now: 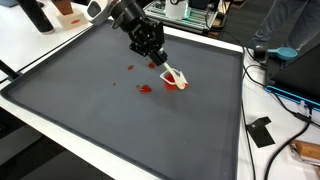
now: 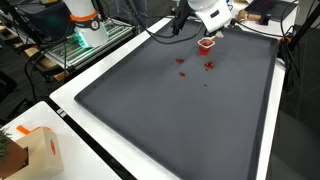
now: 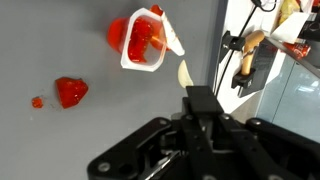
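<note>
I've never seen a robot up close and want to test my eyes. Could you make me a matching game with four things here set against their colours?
Things:
1. cup
2. mat
3. loose bits
4. gripper

Colours:
A. black
B. red all over
C. dark grey
D. white rim, red inside

Pairs: 1-D, 2-C, 3-B, 4-A.

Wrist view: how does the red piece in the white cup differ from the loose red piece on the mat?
The cupped piece sits inside the white cup rim; the loose piece lies bare on the mat. The cupped piece looks larger than the loose piece. Both are glossy red.
</note>
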Robot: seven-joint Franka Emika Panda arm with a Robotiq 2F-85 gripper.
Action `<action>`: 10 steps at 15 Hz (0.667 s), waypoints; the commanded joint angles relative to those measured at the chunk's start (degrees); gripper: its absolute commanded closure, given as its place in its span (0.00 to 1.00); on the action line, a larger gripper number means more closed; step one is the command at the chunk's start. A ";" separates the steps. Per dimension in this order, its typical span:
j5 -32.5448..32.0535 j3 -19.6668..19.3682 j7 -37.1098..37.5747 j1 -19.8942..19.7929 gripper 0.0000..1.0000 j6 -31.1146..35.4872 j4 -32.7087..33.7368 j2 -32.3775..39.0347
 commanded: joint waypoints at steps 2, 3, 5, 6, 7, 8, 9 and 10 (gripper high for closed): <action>3.01 -0.79 -2.59 0.49 0.97 0.28 -0.91 0.34; 3.21 -0.84 -2.84 0.55 0.97 0.32 -0.95 0.45; 3.46 -0.95 -2.96 0.72 0.97 0.71 -1.00 0.80; 3.41 -1.04 -2.89 0.87 0.97 0.93 -1.01 0.94; 3.44 -1.04 -2.94 0.88 0.97 0.96 -1.01 1.05; 2.86 -1.22 -2.47 1.13 0.97 1.27 -1.10 1.06; 2.89 -1.24 -2.39 1.16 0.97 1.47 -1.13 1.11; 2.87 -1.26 -2.27 1.20 0.97 1.66 -1.18 1.15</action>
